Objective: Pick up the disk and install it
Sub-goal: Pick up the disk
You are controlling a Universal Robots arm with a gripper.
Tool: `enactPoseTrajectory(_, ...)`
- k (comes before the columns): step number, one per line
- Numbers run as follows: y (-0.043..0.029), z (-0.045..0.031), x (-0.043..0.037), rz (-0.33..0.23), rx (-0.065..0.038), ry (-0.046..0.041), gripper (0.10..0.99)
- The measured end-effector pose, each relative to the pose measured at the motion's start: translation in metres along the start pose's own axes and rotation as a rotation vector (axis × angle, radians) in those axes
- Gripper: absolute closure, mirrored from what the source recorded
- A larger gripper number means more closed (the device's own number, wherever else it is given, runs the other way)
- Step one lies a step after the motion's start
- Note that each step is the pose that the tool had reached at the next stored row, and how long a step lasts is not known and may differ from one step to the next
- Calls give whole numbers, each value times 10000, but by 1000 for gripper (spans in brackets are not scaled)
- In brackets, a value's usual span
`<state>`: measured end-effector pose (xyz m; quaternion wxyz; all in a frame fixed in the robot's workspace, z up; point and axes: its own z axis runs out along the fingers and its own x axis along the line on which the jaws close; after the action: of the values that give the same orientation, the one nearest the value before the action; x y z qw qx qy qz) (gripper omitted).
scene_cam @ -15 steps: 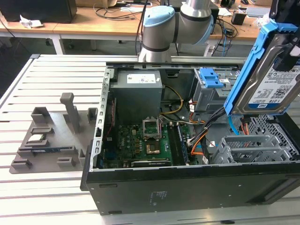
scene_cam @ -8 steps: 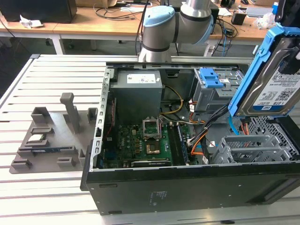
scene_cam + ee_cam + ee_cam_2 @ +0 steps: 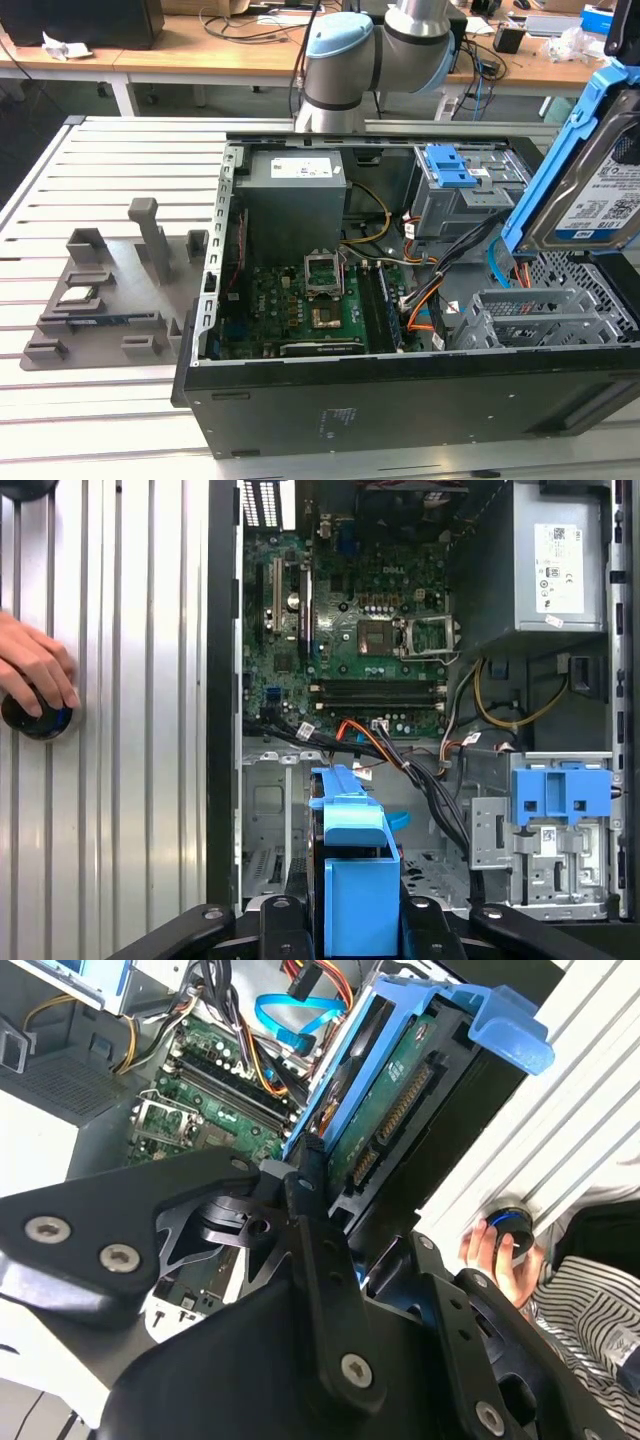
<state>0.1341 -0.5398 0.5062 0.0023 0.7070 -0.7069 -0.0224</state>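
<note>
The end effector (image 3: 352,925) is clamping the disk (image 3: 355,875) by its smooth blue plastic frame, with black metal fingers (image 3: 283,920) pressing on either side. In the exterior view, the flat silver rectangle with its white-and-blue label is hanging tilted above the open black computer case (image 3: 400,405), over a perforated grey drive cage (image 3: 530,320). A green motherboard (image 3: 300,300) is lying exposed inside. A person's hand (image 3: 35,665) is resting on the ribbed metal tabletop (image 3: 130,780).

Silver arm tube (image 3: 425,22), pale blue joint cap (image 3: 340,42), black screw-studded hand (image 3: 348,920) links
</note>
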Motion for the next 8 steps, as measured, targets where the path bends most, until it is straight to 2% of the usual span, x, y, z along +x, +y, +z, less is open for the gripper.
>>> enactPoseTrajectory(8,-48,31,2,0,-2,0,722)
